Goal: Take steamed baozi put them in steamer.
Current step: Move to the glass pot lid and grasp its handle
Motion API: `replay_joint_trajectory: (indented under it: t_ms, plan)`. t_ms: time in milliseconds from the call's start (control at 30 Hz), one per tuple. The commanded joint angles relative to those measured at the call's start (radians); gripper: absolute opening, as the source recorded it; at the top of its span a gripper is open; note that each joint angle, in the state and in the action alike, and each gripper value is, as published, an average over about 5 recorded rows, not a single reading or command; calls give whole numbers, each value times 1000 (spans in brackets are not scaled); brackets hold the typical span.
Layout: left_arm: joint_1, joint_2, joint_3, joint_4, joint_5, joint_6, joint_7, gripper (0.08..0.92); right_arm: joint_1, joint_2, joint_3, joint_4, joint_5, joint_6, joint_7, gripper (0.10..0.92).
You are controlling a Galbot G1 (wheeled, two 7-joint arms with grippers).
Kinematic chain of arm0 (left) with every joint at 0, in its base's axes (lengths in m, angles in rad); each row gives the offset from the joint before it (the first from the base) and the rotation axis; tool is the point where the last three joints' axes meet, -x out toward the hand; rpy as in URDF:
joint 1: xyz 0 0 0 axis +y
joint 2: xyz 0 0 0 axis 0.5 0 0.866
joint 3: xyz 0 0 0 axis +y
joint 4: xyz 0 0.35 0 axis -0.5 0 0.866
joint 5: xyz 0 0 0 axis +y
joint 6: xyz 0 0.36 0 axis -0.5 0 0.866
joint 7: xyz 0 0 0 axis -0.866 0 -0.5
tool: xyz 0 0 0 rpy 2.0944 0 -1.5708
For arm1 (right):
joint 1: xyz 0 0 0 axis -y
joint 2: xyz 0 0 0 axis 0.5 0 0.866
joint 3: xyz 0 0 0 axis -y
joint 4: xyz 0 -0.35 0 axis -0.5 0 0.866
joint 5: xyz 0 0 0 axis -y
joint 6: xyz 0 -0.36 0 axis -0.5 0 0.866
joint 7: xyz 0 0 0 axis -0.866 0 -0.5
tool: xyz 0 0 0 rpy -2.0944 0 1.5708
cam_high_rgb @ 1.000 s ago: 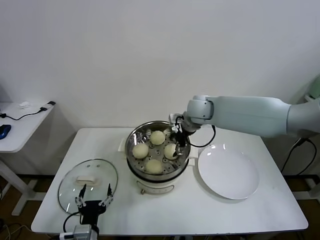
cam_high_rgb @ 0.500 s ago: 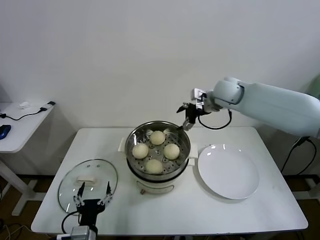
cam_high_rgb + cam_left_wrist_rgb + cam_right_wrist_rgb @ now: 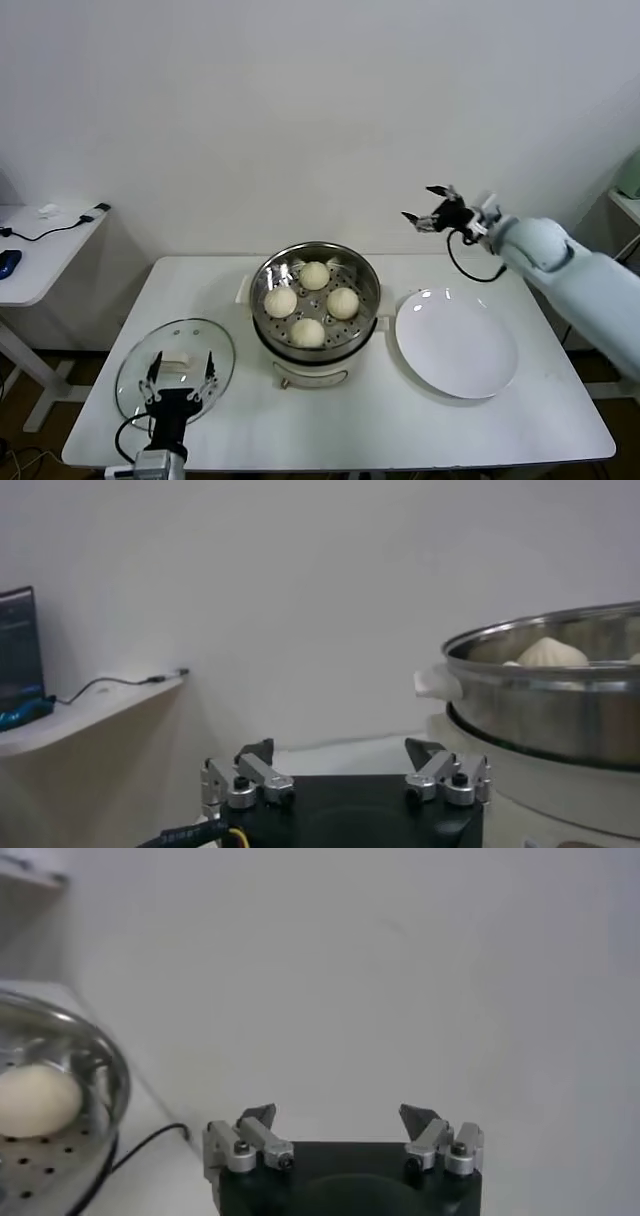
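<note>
Several cream-white baozi (image 3: 315, 275) lie on the perforated floor of the steel steamer (image 3: 316, 343) at the table's middle. One baozi (image 3: 35, 1098) and the steamer's rim (image 3: 105, 1063) show in the right wrist view; one baozi (image 3: 550, 651) in the steamer (image 3: 540, 705) shows in the left wrist view. My right gripper (image 3: 432, 213) is open and empty, held high in the air to the right of the steamer, above the plate's far side. My left gripper (image 3: 180, 372) is open and empty at the table's front left, over the lid's near edge.
A flat white plate (image 3: 457, 343) lies right of the steamer. A round glass lid with a white handle (image 3: 175, 365) lies at the front left. A side table (image 3: 45, 245) with a cable stands at the far left. A white wall is behind.
My right gripper has risen out of the steamer, leaving a baozi there, and swung up and to the right. The left gripper shifted slightly.
</note>
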Motion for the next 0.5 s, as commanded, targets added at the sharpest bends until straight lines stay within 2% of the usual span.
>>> replay_joint_trajectory:
  t_ms: [33, 333, 433, 500]
  plan:
    - [-8, 15, -3, 22, 36, -65, 7, 823, -881, 68, 903, 69, -102, 259, 95, 823]
    - [-3, 37, -7, 96, 211, -180, -44, 823, -1089, 369, 1034, 54, -157, 447, 57, 823]
    - [-2, 57, -22, 145, 457, -247, -142, 823, -1119, 442, 1031, 47, -195, 491, 65, 823]
    - [-7, 71, -39, 193, 707, -277, -256, 823, -1133, 488, 1026, 46, -242, 507, 83, 823]
